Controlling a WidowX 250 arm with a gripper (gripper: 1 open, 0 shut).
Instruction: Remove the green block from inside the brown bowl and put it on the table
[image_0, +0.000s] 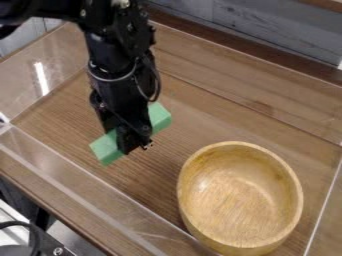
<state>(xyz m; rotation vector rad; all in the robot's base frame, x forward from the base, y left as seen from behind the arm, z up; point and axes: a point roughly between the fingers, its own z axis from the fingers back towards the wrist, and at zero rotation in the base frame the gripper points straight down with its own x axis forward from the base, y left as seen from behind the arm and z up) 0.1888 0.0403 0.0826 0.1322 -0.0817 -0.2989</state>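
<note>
The green block hangs close over the table, left of the brown bowl. My black gripper points straight down and is shut on the green block across its middle, so only the block's two ends show. The bowl is empty, and it sits at the lower right near the front wall. I cannot tell whether the block's underside touches the wood.
Low clear acrylic walls edge the table at the front and left. A dark strip runs along the back. Bare wood lies between the block and the bowl.
</note>
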